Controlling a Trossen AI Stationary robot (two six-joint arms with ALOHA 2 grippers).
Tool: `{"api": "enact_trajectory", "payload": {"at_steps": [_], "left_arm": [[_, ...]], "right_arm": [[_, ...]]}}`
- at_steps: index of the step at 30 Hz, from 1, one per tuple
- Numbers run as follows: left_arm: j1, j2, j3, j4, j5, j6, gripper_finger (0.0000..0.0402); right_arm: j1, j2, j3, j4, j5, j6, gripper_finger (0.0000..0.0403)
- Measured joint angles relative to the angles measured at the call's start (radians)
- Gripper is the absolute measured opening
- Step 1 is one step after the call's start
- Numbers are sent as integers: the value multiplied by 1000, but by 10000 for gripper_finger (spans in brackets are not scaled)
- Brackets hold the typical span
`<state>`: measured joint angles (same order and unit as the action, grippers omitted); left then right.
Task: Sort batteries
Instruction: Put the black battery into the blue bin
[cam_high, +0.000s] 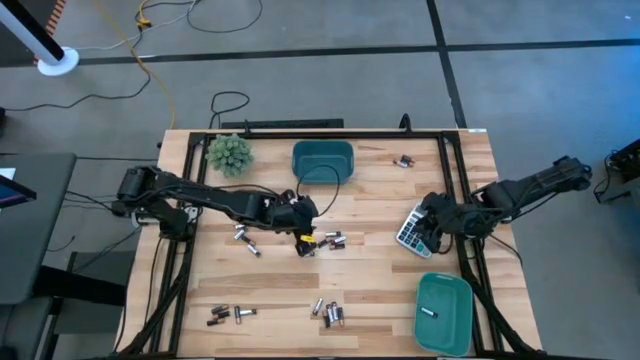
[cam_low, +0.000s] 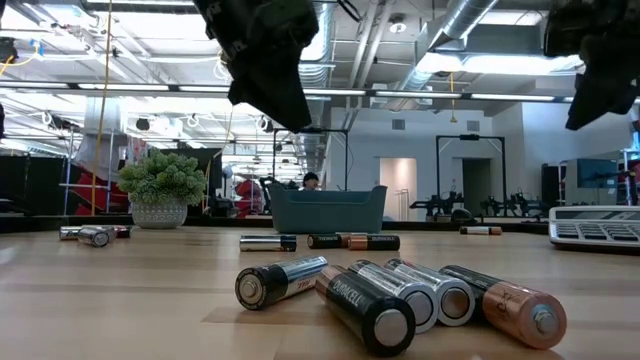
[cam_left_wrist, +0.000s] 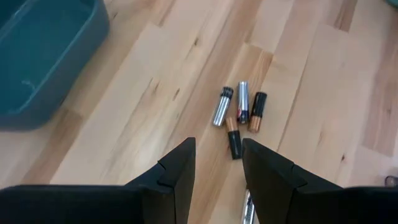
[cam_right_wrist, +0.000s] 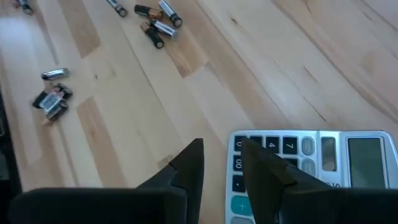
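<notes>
Small dark, silvery and copper-ended batteries lie on their sides in several clusters on the wooden table: a group at the centre (cam_high: 325, 240), loose ones (cam_high: 245, 238) to its left, two groups near the front edge (cam_high: 228, 315) (cam_high: 330, 312), and a few at the far side (cam_high: 403, 160). My left gripper (cam_high: 302, 225) hovers open above the centre group; in its wrist view the cells (cam_left_wrist: 239, 113) lie just beyond the open fingers (cam_left_wrist: 217, 168). My right gripper (cam_right_wrist: 221, 165) hangs open over the left edge of the grey-white calculator (cam_right_wrist: 311, 162), raised off the table (cam_low: 600, 60).
One teal bin (cam_high: 323, 160) stands at the far centre. Another (cam_high: 455, 330) sits at the near right corner with one battery (cam_high: 430, 312) inside. A small potted plant (cam_high: 229, 153) stands far left. Black frame rails run along both table sides. Bare wood lies between the clusters.
</notes>
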<state>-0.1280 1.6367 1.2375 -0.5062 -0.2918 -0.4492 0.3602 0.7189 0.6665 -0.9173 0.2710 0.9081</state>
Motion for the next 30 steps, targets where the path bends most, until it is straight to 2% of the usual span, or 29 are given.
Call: {"api": "enact_trajectory", "payload": {"at_steps": [5, 8, 16, 21, 30], "left_arm": [[2, 55, 1, 53, 4, -56, 128], [5, 114, 1, 116, 43, -69, 128], [5, 242, 1, 148, 91, -142, 128], [5, 306, 1, 201, 134, -127, 128], [5, 361, 4, 215, 122, -96, 128]], "right_arm": [[-4, 37, -4, 3, 0, 0, 123], [-4, 60, -4, 7, -1, -1, 123], [-4, 109, -4, 6, -1, -1, 123], [-4, 121, -4, 5, -2, -1, 123], [-4, 120, -4, 6, -3, -1, 123]]}}
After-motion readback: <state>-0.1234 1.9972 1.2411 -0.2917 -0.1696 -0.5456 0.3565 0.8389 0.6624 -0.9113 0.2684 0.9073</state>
